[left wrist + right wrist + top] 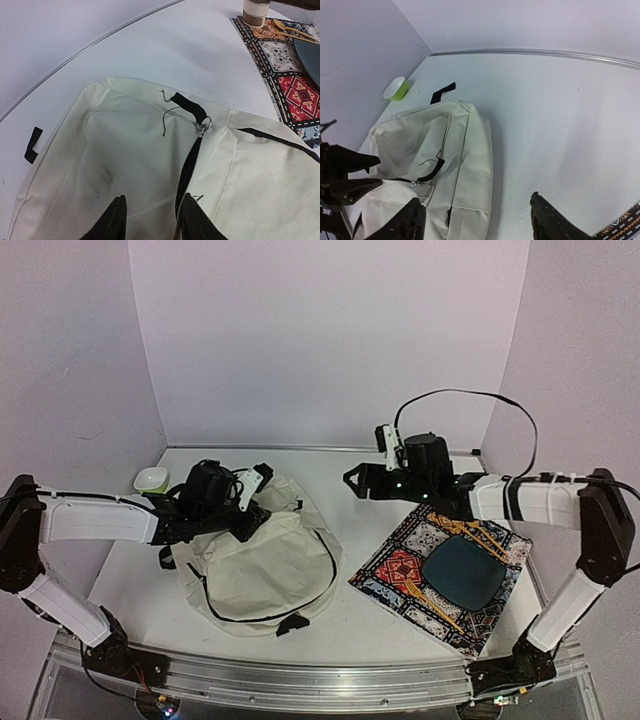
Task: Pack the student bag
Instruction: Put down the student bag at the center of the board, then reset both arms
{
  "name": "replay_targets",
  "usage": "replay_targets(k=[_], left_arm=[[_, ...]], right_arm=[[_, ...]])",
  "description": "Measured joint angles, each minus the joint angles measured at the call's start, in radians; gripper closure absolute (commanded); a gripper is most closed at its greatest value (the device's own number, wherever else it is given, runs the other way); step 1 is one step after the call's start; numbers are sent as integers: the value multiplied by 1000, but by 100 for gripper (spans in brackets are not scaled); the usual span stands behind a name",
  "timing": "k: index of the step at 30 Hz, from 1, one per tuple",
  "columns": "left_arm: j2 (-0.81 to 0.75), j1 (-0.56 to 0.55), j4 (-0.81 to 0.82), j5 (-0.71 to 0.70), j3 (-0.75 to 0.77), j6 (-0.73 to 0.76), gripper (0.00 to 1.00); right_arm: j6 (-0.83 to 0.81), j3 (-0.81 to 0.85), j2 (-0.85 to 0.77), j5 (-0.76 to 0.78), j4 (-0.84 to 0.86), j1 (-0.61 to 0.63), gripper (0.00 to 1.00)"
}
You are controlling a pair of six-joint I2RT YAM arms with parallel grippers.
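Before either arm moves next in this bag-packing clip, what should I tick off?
1. Left tool empty, jaws apart over the student bag: ok.
2. Right tool empty, jaws wide: ok.
3. Bag's zipper open for packing: cannot tell.
4. Dark plate and wooden utensils lying free on the placemat: ok.
5. Bag lying wholly on the table: ok.

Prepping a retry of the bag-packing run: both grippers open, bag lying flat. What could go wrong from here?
1. Left gripper hangs open right over the black strap and metal ring; closing here may pinch strap instead of fabric.
2. Student bag lies slack, neither gripper holding it, so its mouth may stay collapsed.
3. Right arm reaches over the placemat; a low sweep could knock the wooden utensils.
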Motion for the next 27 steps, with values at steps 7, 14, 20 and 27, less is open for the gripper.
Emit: replay_targets(k=[7, 14, 20, 27], left_arm=[[-91, 9, -8, -99, -34, -85, 24], [-326, 70, -85, -264, -38, -247, 1], [-546, 93, -266, -389, -23, -388, 0], [-825, 93, -413, -473, -1, -450, 0]], right_arm=[[-56, -81, -255, 187, -95, -19, 4], [-108, -177, -549, 383, -231, -21, 2], [-119, -261, -848, 542, -360, -21, 2], [-125, -318, -1180, 658, -518, -22, 2]])
